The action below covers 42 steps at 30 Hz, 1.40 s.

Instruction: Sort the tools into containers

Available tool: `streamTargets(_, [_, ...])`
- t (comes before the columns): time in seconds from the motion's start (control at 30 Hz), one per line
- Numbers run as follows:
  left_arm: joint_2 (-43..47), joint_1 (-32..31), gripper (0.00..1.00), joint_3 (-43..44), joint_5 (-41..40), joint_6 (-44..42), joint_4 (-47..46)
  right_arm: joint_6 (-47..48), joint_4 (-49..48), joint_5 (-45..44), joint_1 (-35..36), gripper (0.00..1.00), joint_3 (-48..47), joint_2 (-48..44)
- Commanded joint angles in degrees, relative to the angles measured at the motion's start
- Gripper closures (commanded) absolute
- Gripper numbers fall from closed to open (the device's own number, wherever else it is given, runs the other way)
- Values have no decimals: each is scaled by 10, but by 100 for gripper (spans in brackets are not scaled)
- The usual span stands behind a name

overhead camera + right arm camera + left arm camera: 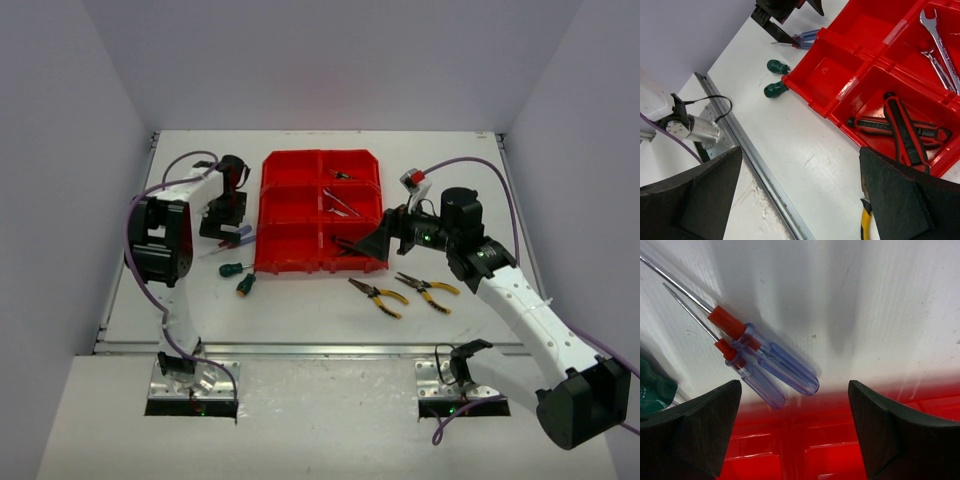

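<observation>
The bright red plastic bin block (290, 205), two compartments wide and three deep with glossy moulded walls, sits at the middle of the white table (300, 315). Its near right compartment holds red-and-black-handled utility knives, lying one across the other. The middle right compartment holds slim silver wrenches (940, 45), open-ended and shiny. The far right compartment holds a small tool (340, 175) too small to make out.

Just left of the bin lie two clear blue-handled screwdrivers (775, 362). They are side by side and touching, with red collars and thin steel shafts. Two green-handled screwdrivers (240, 277), with rounded bulb-like butts, lie off the bin's near left corner. Two yellow-and-black-handled pliers (378, 295), with long noses, lie on the table in front of the bin's near right corner, near each other but apart. Any lettering on the tools is too small to read.

The left gripper (794, 390) hangs over the blue screwdrivers beside the bin's left wall, its matt black wedge-shaped fingers (705, 425) spread wide with nothing between them. The right gripper (800, 152) hovers at the bin's near right corner, its jaws at full spread and holding nothing.

Purple cables (480, 165) loop from both arms. A metal rail (755, 166) edges the table's near side.
</observation>
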<state>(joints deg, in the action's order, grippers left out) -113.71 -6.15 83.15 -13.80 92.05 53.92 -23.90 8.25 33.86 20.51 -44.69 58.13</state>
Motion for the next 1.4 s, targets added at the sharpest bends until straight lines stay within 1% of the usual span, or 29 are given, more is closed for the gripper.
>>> streamTargets(0.0, [-4, 15, 14, 7, -7, 6, -25, 12, -14, 9, 2, 1, 2, 1])
streamTargets(0.17, [-19, 17, 14, 14, -13, -4, -36, 12, -17, 15, 2, 1, 4, 1])
streamTargets(0.3, [-31, 17, 14, -4, -6, -6, -48, 15, -16, 12, 2, 1, 2, 1])
streamTargets(0.33, [-31, 17, 15, -8, -6, -6, -52, 15, -15, 11, 2, 1, 1, 1])
streamTargets(0.4, [-30, 18, 22, -17, -9, -4, -63, 15, -16, 12, 2, 1, 2, 0])
streamTargets(0.5, [-34, 20, 24, -19, -13, -4, -69, 15, -17, 12, 2, 1, 3, -2])
streamTargets(0.53, [-37, 21, 29, -18, -16, -6, -71, 15, -17, 13, 2, 1, 4, -3])
streamTargets(0.57, [-42, 24, 37, -13, -20, -8, -72, 16, -16, 10, 2, 1, 5, -5])
streamTargets(0.6, [-47, 27, 43, -8, -22, -15, -72, 17, -16, 8, 2, 1, 6, -5])
streamTargets(0.7, [-56, 31, 58, -2, -23, -25, -70, 19, -17, 5, 2, 1, 8, -6])
streamTargets(0.73, [-60, 33, 65, 0, -24, -29, -70, 19, -19, 5, 2, 1, 8, -6])
streamTargets(0.8, [-63, 37, 95, -2, -23, -38, -74, 19, -20, 3, 2, 1, 8, -4])
streamTargets(0.83, [-63, 41, 99, -6, -22, -43, -81, 20, -18, 2, 2, 1, 7, -3])
streamTargets(0.97, [-49, 59, 100, -7, -30, -76, -94, 19, -17, 5, 2, 1, 6, -3])
streamTargets(1.0, [-36, 61, 100, 0, -47, -91, -89, 20, -16, 4, 2, 1, 6, -4])
streamTargets(1.07, [-4, 61, 100, 11, -109, -129, -86, 20, -17, 4, 2, 1, 6, -6])
streamTargets(1.2, [92, 57, 100, 13, -198, -213, -107, 22, -17, -1, 2, 1, 3, -6])
streamTargets(1.27, [125, 54, 100, -5, -199, -253, -144, 26, -14, -8, 2, 1, 1, -5])
streamTargets(1.3, [150, 50, 100, -18, -193, -285, -178, 29, -13, -11, 2, 1, -1, -5])
streamTargets(1.37, [187, 38, 100, -47, -128, -362, -280, 34, -4, -23, 2, 1, -4, -2])
